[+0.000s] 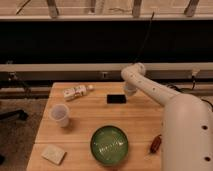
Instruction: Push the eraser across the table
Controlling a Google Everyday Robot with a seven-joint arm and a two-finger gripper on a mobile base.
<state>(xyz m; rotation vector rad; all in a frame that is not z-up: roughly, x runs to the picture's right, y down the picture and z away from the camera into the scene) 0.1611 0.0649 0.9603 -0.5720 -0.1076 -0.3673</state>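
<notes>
White arm [150,90] stretched in from right. Jaws at its tip sat low over far middle of worktop [80,131]; released or clenched, could not tell. Black eraser [116,98] lay flat just left of jaws; contact unclear. Farther left: white-and-brown bottle [76,92]. Nearer side: clear cup [60,114], green bowl [109,145], beige pad [53,154], reddish object [155,144] near right edge.

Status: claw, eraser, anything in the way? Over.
Claw just right of eraser. Eraser flat on table, far centre. Small bottle to its left, apart; cup and green bowl nearer the camera.
</notes>
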